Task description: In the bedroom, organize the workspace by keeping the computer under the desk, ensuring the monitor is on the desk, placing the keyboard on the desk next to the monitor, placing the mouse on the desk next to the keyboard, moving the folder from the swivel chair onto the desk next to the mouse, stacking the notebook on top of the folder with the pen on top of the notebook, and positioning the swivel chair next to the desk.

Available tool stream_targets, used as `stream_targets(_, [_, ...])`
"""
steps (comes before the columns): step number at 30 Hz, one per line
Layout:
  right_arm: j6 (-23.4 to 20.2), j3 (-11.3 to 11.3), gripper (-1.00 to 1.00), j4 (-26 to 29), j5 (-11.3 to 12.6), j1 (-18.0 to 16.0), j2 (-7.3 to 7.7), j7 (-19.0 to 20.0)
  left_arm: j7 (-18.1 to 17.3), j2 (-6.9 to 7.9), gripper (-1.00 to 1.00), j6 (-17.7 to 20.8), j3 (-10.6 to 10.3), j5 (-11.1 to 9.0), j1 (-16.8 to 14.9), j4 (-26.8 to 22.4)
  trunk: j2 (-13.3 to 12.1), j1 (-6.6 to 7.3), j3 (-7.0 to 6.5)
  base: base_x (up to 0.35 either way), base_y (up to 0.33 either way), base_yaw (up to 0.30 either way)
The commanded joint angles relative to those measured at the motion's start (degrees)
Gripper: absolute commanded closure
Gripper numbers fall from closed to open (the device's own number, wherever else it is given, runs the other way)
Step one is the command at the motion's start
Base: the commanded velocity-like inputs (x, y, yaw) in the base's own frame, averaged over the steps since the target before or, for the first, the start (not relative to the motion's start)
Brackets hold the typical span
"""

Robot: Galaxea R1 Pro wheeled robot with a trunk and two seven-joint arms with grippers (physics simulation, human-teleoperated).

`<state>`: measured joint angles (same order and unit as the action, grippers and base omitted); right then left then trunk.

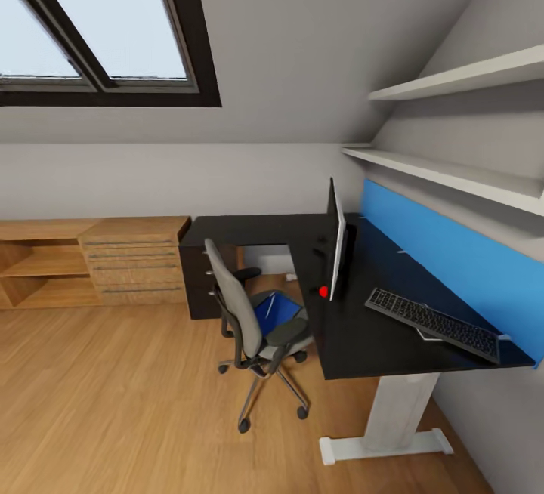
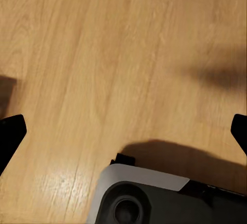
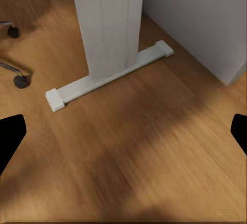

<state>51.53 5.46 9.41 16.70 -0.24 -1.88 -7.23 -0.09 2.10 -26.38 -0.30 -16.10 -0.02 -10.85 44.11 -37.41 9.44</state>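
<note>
The black-topped desk (image 1: 355, 343) stands at the right against the blue panel. On it the monitor (image 1: 337, 241) stands edge-on to me, and the keyboard (image 1: 434, 323) lies to its right. A thin pale-edged dark shape (image 1: 425, 334), possibly the notebook, pokes out from under the keyboard. The swivel chair (image 1: 240, 311) stands at the desk's inner corner with the blue folder (image 1: 276, 313) on its seat. A thin white stick, maybe the pen (image 1: 270, 305), lies on the folder. Computer and mouse are out of view. My left gripper (image 2: 123, 134) and right gripper (image 3: 123, 134) are open over the floor.
A low light-wood cabinet (image 1: 91, 260) runs along the back wall under the skylight. Two shelves (image 1: 453, 124) jut out above the desk. The right wrist view looks at the desk's white pedestal leg (image 3: 108, 23), its foot (image 3: 110, 77) and a chair castor (image 3: 20, 81).
</note>
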Motion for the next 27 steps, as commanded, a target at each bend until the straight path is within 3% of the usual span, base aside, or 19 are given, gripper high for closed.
stream_targets(1, [0.1,0.4,-1.00,0.0,-0.5,0.0,-0.03,-0.2,0.0,0.00,-1.00,-0.1,-0.1,-0.2,0.0,0.0,0.1,-0.01,0.08,0.001,0.322,0.000])
stream_targets(9, [0.2,0.5,-1.00,0.1,-0.4,0.0,-0.13,-0.2,0.0,0.00,-1.00,-0.1,-0.1,-0.2,0.0,0.0,0.1,-0.01,0.08,0.000,0.323,0.000])
stream_targets(11, [0.2,0.4,-1.00,0.0,-0.4,0.0,-1.24,-0.2,0.0,-0.02,-1.00,-0.1,-0.1,-0.2,0.0,0.0,0.1,-0.01,0.08,0.000,0.323,0.000])
stream_targets(16, [0.2,0.5,-1.00,0.1,-0.4,0.0,-1.75,-0.2,0.0,-0.05,-1.00,-0.1,-0.1,-0.2,0.0,0.0,0.1,-0.01,0.08,0.000,0.323,0.000])
stream_targets(27, [-0.1,0.6,-1.00,3.8,-0.4,0.0,-1.72,-0.1,0.0,-0.20,-1.00,-0.3,-0.2,-0.1,0.0,0.0,0.1,-0.01,0.28,0.061,0.015,0.177])
